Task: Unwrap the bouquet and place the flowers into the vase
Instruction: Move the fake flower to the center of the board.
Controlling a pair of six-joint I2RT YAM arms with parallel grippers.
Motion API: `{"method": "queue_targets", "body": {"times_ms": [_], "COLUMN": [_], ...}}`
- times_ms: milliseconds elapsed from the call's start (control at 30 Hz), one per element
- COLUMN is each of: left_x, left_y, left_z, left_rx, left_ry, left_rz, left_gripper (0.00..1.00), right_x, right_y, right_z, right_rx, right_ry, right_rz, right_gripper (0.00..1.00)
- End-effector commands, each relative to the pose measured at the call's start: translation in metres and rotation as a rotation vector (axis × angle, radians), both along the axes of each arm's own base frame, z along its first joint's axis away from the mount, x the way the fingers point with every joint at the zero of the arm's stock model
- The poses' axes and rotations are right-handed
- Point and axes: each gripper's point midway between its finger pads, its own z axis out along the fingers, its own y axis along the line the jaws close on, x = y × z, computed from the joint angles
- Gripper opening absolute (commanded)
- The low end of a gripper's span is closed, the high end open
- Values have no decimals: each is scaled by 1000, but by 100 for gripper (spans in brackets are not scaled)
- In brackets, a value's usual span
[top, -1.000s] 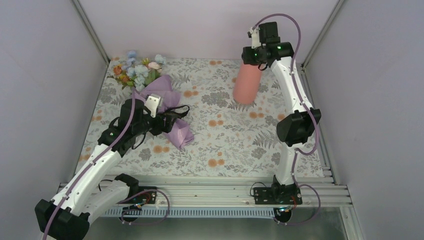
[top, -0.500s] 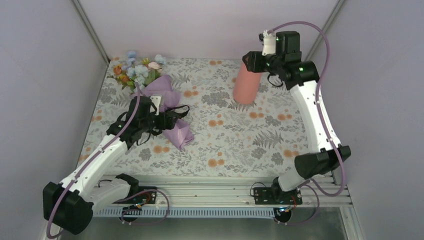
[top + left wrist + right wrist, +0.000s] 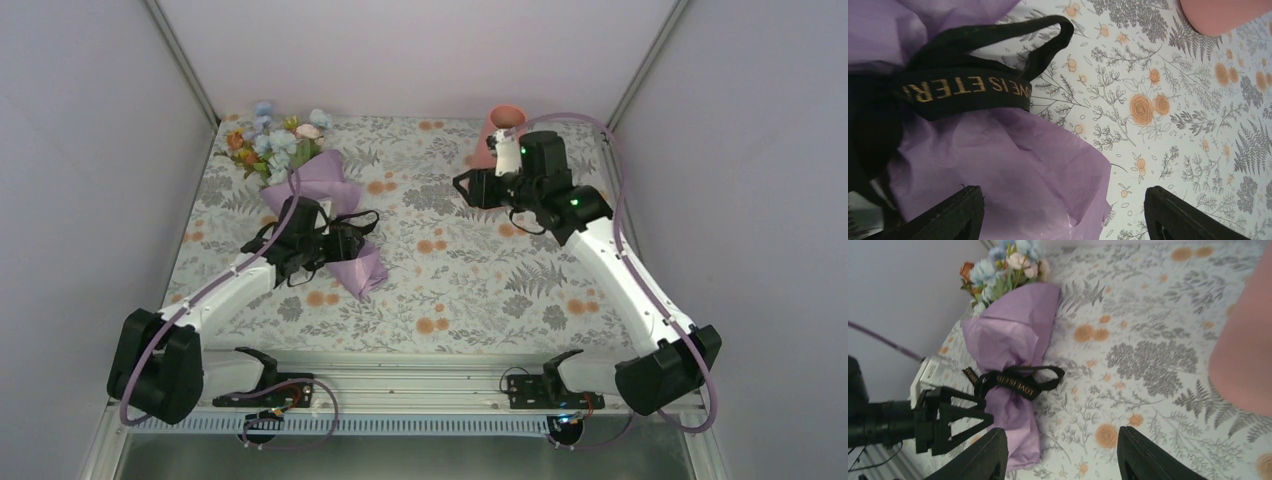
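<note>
My left claw [image 3: 1063,191] is released, jaws wide and astride the lilac paper [image 3: 1013,150] just below the black ribbon [image 3: 973,90]. Nothing is pinched yet. In the last second it has dropped lower and pushed in on the bouquet [image 3: 322,195], so I judge the grasp on the wrap is about to begin. My right claw [image 3: 1062,432] is also open and empty. A second ago it hung over the vase [image 3: 505,113]; now it has drawn back towards me to in front of it and faces the bouquet, ready to help with the unwrapping, I think. The bouquet lies on the printed cloth [image 3: 450,290] at the left, with the flowers [image 3: 272,138] pointing into the far left corner and the paper tail towards me. The vase stands upright at the far right, well apart from the bouquet (my right arm hides most of it from above). The ribbon is in the way: it is tied round the waist of the wrap, and the paper cannot open until it comes off.
</note>
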Motion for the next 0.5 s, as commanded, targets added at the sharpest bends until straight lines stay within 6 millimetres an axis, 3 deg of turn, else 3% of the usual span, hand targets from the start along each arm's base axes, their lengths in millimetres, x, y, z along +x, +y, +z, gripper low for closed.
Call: {"method": "queue_targets", "body": {"times_ms": [0, 233, 367, 467], "left_x": [2, -12, -15, -11], "left_y": [-18, -37, -44, -40], "left_z": [-4, -23, -12, 8], "left_rx": [-72, -159, -202, -196], "left_ry": [1, 70, 58, 17], "left_rz": [-52, -86, -99, -75], "left_gripper": [80, 75, 75, 80], "right_x": [-12, -47, -61, -62], "right_y": [18, 56, 77, 94], "right_z": [-2, -52, -70, -79], "right_rx": [66, 66, 82, 81], "right_ry": [-28, 75, 99, 108], "right_rz": [42, 158, 184, 187], "right_gripper": [56, 55, 55, 55]}}
